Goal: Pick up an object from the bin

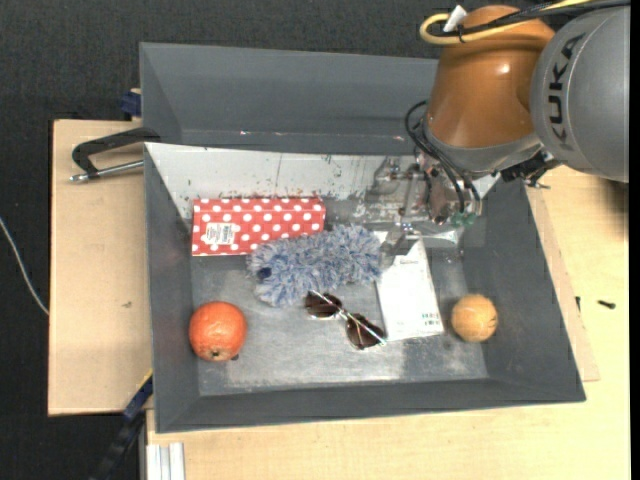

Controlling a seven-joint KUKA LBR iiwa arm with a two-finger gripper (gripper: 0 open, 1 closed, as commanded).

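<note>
In the grey bin [525,298], a white packet [410,303] lies just under spread fingers [406,240].

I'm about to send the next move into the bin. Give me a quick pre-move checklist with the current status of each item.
1. Gripper is over a candidate: ok. It sits above the top end of the white flat packet, at the bin's back right.
2. Space to the left of the gripper: not ok. The blue-grey fluffy duster reaches right up beside it.
3. Packet free of other things: not ok. The sunglasses lie against its lower left edge.
4. Small orange clear of the packet: ok. It lies apart, to the packet's right.
5. Height above the packet: cannot tell.
</note>
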